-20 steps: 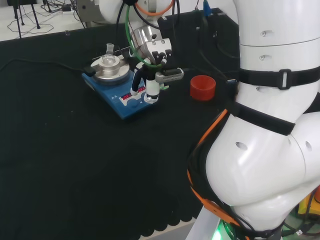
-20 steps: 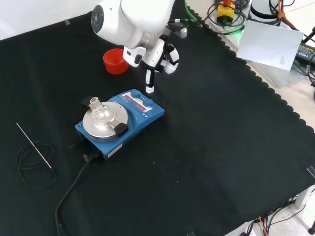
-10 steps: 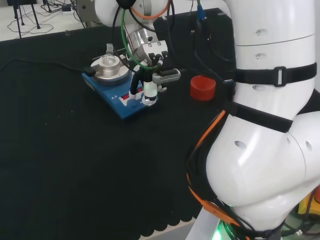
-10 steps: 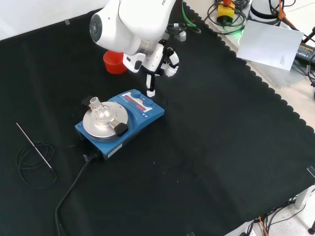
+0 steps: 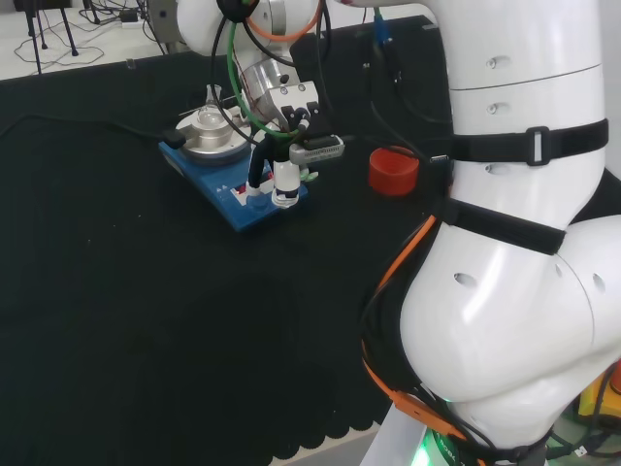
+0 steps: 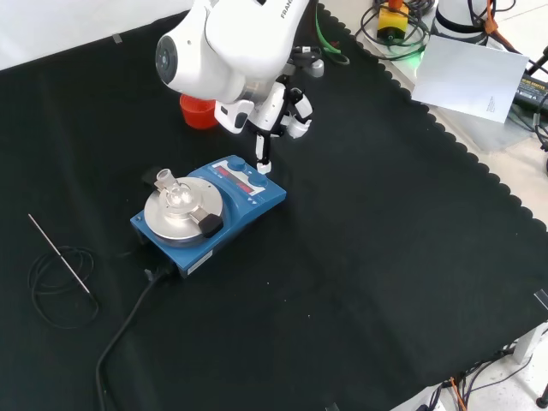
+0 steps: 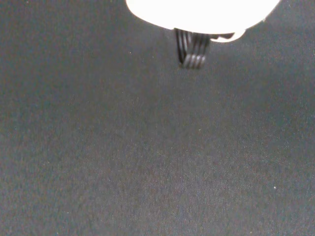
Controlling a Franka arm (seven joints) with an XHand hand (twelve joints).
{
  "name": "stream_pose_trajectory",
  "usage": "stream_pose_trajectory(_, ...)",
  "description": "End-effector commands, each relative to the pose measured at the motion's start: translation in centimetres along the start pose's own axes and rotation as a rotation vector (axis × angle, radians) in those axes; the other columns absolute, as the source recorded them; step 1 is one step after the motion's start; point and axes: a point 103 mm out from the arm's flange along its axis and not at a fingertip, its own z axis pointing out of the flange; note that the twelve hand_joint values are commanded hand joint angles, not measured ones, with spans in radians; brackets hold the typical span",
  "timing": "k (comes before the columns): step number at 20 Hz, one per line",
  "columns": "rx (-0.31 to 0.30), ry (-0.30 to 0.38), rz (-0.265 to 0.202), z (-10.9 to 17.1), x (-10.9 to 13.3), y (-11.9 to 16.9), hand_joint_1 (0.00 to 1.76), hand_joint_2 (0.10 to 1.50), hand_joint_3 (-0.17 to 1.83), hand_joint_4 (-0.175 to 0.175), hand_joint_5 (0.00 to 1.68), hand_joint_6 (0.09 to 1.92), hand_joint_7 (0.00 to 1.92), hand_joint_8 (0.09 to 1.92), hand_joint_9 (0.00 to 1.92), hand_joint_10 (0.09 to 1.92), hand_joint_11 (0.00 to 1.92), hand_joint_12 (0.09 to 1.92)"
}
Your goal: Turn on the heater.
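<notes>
- Where the black cloth (image 6: pixel 368 257) covers the bench, its scalloped edge runs along the right side of the front view, with pale floor, a white sheet of paper (image 6: pixel 471 77) and coiled cables beyond it.
- Left of centre in the front view stands the blue heater with a round silver plate (image 6: pixel 210 214); a small clear glass flask (image 6: pixel 176 195) sits on the plate.
- A black power cable (image 6: pixel 128 330) leads from the heater's near corner across the cloth.
- At the far left of the front view a thin metal rod (image 6: pixel 58 253) lies over a loop of black wire (image 6: pixel 60 291), well apart from the heater.
- A red ribbed ring (image 5: pixel 393 170) stands near the heater, to its right in the head view.
- The black and white hand (image 6: pixel 270 111) hangs over the heater's control end, one finger (image 6: pixel 263 154) pointing straight down to the panel's corner, the others curled in; contact cannot be told.
- A big white arm link (image 6: pixel 227 47) stands before the red ring in the front view.
</notes>
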Motion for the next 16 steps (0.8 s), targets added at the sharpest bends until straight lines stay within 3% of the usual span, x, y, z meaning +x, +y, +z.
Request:
stream_pose_trajectory(1,0.008,0.004,0.000,-0.10,-0.13,0.28,1.44,0.58,1.18,0.006,0.36,0.09,1.59,1.65,1.74,1.53,1.58,1.50)
stream_pose_trajectory(16,0.007,0.008,-0.002,0.47,-0.28,0.81,1.44,0.58,1.19,0.006,0.36,0.09,1.59,1.66,1.74,1.54,1.58,1.50)
